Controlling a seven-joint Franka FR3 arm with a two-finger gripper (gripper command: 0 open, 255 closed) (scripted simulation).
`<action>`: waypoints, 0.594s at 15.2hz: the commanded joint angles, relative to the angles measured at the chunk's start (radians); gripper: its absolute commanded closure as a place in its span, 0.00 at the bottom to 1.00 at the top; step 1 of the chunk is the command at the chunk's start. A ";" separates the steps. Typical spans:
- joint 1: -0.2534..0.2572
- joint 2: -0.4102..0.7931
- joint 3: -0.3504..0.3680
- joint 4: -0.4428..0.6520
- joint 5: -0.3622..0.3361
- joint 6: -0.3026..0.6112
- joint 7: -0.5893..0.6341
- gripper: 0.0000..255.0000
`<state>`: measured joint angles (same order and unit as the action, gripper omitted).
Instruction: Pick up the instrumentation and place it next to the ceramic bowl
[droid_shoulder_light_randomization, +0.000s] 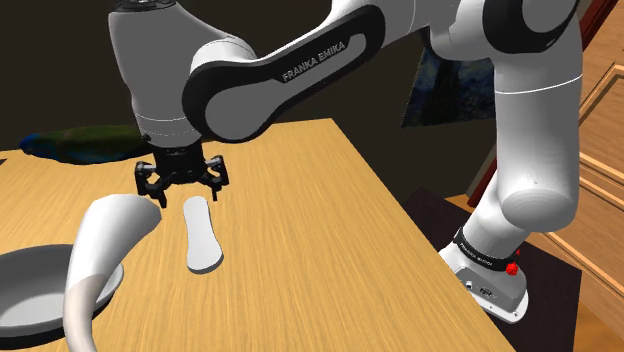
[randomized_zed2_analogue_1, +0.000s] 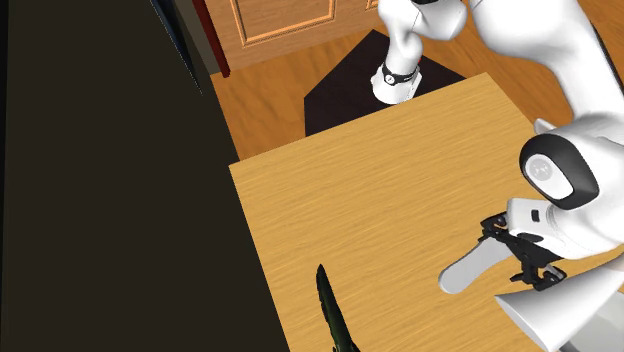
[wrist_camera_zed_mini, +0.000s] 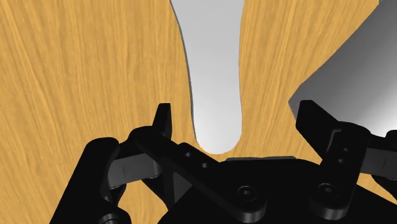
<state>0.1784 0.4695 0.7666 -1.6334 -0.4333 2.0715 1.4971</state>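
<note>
Shoulder view, left to right.
- Far left, at the back edge of the tabletop (droid_shoulder_light_randomization: 320, 230): a long dark green object (droid_shoulder_light_randomization: 80, 142), lying flat.
- Lower left corner: a shallow grey bowl (droid_shoulder_light_randomization: 30, 290), cut off by the picture's edge.
- Just right of it: a big white horn-shaped piece (droid_shoulder_light_randomization: 105, 235). Its wide end is up toward the gripper, and its narrow end curves down across the bowl's right rim.
- Next right: a flat white strip (droid_shoulder_light_randomization: 200, 235) with rounded ends, taken as the task's thing. It lies flat on the wood close beside the horn-shaped piece, apart from the bowl.
- Above the strip's far end: the black gripper (droid_shoulder_light_randomization: 182, 190), pointing down, jaws apart.
- Right: the white arm (droid_shoulder_light_randomization: 300, 75) arches over to its stand (droid_shoulder_light_randomization: 490, 285) at the lower right.

Second exterior view, left to right.
- A black area takes up the left side.
- The dark green object (randomized_zed2_analogue_1: 335, 315) lies near the tabletop's (randomized_zed2_analogue_1: 380, 220) lower edge.
- The strip (randomized_zed2_analogue_1: 475, 270) lies under the gripper (randomized_zed2_analogue_1: 520, 250), with the horn-shaped piece (randomized_zed2_analogue_1: 560, 315) just beyond.

Wrist view.
- The gripper's (wrist_camera_zed_mini: 236, 108) jaws stand wide apart, clasping nothing.
- The strip's (wrist_camera_zed_mini: 213, 63) rounded end lies on the tabletop (wrist_camera_zed_mini: 76, 76) between the jaws, nearer one of them. It is not visibly touched.
- The horn-shaped piece (wrist_camera_zed_mini: 343, 83) shows beside the other jaw.
</note>
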 joint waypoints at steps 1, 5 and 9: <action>0.024 0.056 0.017 0.006 0.046 -0.069 -0.005 0.00; -0.019 0.069 0.078 0.022 0.017 -0.100 0.011 0.00; -0.062 0.096 0.139 0.025 -0.027 -0.113 0.036 0.00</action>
<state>0.1227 0.5385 0.8889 -1.5837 -0.5809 1.9699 1.5274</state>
